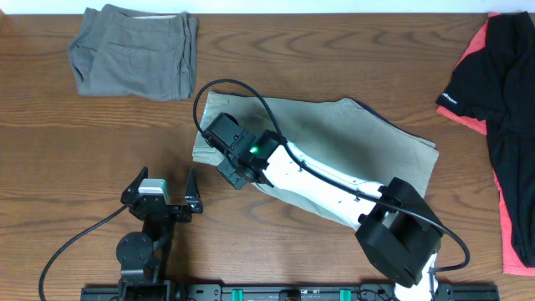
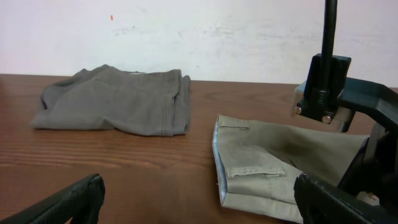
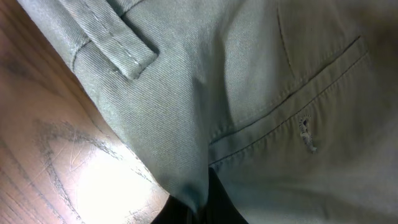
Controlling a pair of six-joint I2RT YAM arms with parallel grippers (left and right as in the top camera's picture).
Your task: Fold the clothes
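**Right gripper pinches khaki shorts; left gripper stands wide and empty**

The khaki shorts (image 1: 376, 138) lie mid-table, partly covered by the right arm, which reaches across them from the near right. The arm's black cable (image 1: 238, 86) loops over their far left end. There the right gripper (image 1: 216, 132) is closed, with a fold of the khaki cloth caught in it. The left gripper (image 1: 165, 188) hangs over bare table (image 1: 67, 159) just left of the shorts, its jaws spread wide and holding nothing.

Folded grey shorts (image 1: 134, 50) rest at the far left. A black-and-coral garment (image 1: 501, 109) lies at the right edge, well apart from both.

Only the right wrist view shows the pinch: dark fingers (image 3: 211, 208) with cloth bunched into them, and also a belt loop and a stitched pocket with a buttonhole. The left wrist view shows a flap pocket and a pale lining along the shorts' left edge.

A small white mark on the black-and-coral garment is too small to read.
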